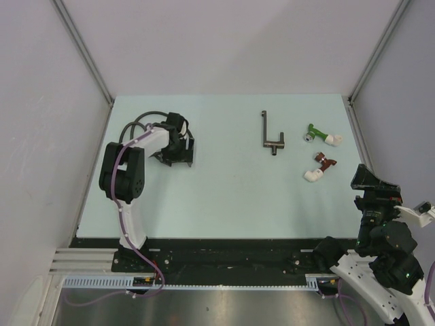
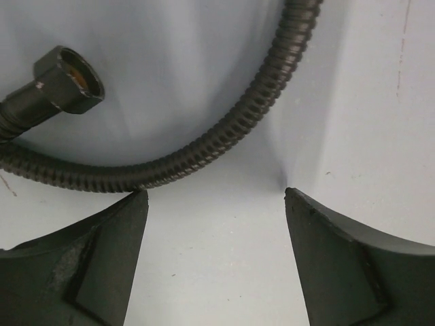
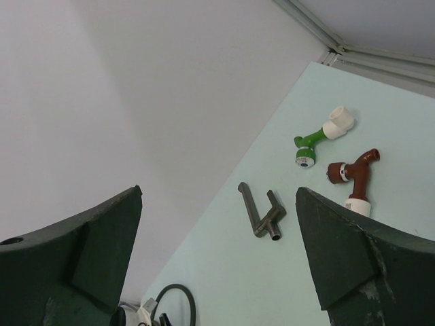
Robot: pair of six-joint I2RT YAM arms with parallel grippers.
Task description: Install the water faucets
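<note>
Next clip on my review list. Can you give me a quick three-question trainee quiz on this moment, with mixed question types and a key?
1. Fill in: seen from above, the faucet lies to the ___ of the green fitting.
2. What lies just beyond the fingertips of the left gripper?
A. the faucet
B. the black flexible hose
C. the green fitting
3. True or false: the right gripper stands open with nothing between its fingers.

Key: 1 left; 2 B; 3 true.
</note>
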